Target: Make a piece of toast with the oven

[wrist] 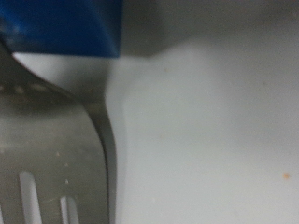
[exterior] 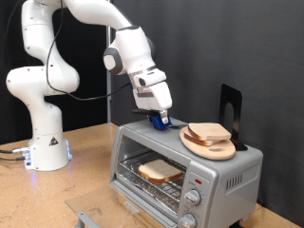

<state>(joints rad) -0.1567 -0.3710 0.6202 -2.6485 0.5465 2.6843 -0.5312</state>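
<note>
Silver-grey toaster oven [exterior: 185, 171] sits on the wooden counter [exterior: 90, 157], door [exterior: 142, 198] down, one piece of toast [exterior: 161, 171] already lying on the wire rack inside. More bread slices [exterior: 209, 133] rest on a round wooden plate [exterior: 201, 147] on the oven's top, near a black stand [exterior: 231, 114]. Gripper [exterior: 160, 120] hangs low over the oven roof, just beside the plate, blue at its tip. Wrist view is blurred: a blue block [wrist: 61, 28] and a slotted metal piece [wrist: 47, 159], possibly a utensil. Fingers' spread: fully open; hold: cannot tell. Judgement: any work near the roof wants slow, level motion, keeping clear of the plate edge so the slices stay put.
</note>
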